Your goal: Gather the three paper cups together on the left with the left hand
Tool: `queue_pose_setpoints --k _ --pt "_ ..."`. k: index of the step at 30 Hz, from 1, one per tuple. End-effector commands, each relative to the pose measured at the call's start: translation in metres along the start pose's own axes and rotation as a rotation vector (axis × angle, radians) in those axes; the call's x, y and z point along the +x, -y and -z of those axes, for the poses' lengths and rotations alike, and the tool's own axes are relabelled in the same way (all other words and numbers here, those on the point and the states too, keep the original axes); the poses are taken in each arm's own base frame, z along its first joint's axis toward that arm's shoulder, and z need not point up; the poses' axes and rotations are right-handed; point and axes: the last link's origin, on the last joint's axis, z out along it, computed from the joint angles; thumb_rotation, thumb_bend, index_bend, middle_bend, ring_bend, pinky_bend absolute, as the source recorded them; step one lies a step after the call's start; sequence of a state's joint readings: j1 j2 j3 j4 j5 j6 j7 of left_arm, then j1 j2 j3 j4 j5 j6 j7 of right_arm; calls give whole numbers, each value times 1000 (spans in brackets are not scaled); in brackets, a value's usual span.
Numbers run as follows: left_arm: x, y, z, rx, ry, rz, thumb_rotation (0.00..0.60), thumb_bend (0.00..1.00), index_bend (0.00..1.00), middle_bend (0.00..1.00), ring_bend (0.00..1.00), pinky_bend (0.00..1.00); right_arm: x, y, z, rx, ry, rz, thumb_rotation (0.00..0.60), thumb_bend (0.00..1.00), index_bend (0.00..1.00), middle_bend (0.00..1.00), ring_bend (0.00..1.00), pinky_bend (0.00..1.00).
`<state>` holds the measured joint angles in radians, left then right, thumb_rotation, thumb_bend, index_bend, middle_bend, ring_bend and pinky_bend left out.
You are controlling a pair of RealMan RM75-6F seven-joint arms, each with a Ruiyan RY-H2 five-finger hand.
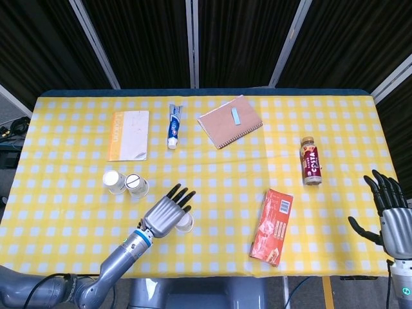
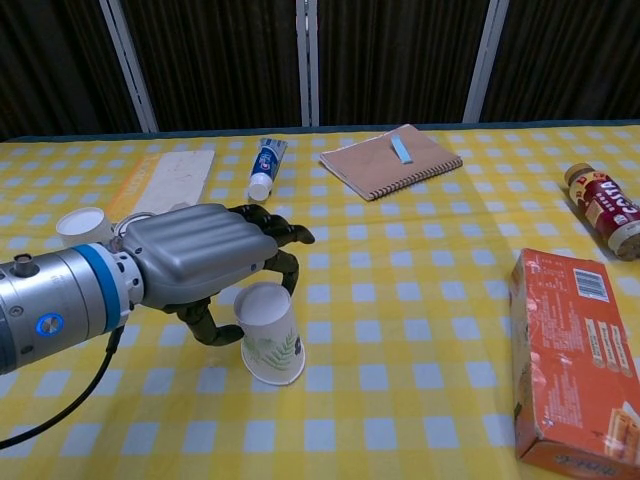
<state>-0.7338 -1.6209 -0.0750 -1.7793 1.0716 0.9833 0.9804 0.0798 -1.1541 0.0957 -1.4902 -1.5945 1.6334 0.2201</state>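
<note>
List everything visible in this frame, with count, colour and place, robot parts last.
White paper cups: three, upside down; two together at left, one tilted under the left hand.
Orange-and-white booklet: one, far left.
White-and-blue toothpaste tube: one, far centre-left.
Brown spiral notebook: one, far centre, pale blue strip on top.
Red-labelled drink bottle: one, lying at right.
Red-orange carton: one, near right of centre.
Yellow-checked tablecloth: one, covering the table.
Left hand: silver and black, fingers curled around the tilted cup.
Right hand: silver and black, near right edge, fingers apart, empty.
</note>
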Motion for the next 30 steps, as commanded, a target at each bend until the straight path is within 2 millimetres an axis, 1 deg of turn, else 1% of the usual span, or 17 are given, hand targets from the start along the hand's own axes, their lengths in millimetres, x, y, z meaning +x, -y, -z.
queue_pose_setpoints --k 1,7,14,15,16,20,21,25,30 --pt "1 0 1 4 -8 5 600 362 429 0 0 0 0 0 0 1 -1 0 600 128 40 0 0 0" --pt "9 8 10 22 -47 29 600 362 430 0 0 0 0 1 1 3 -2 4 600 128 40 0 0 0" --pt "35 57 36 143 -116 60 600 362 428 0 0 0 0 2 1 6 -4 15 600 127 40 0 0 0" --pt "39 69 42 175 -123 61 600 362 428 0 0 0 0 2 1 7 -2 17 600 127 40 0 0 0" --pt "40 72 43 180 -123 62 600 362 428 0 0 0 -1 3 1 7 -2 18 600 127 40 0 0 0" --pt "48 102 57 252 -131 57 600 362 428 0 0 0 -3 4 1 10 5 26 600 127 40 0 0 0" --pt "50 112 62 278 -136 56 600 362 428 0 0 0 -4 4 1 12 7 29 600 128 40 0 0 0" --pt "52 132 73 319 -135 56 600 361 427 0 0 0 -5 5 1 12 10 33 600 128 40 0 0 0" --pt "45 151 79 364 -110 47 600 362 427 0 0 0 -6 5 1 11 13 36 600 127 40 0 0 0"
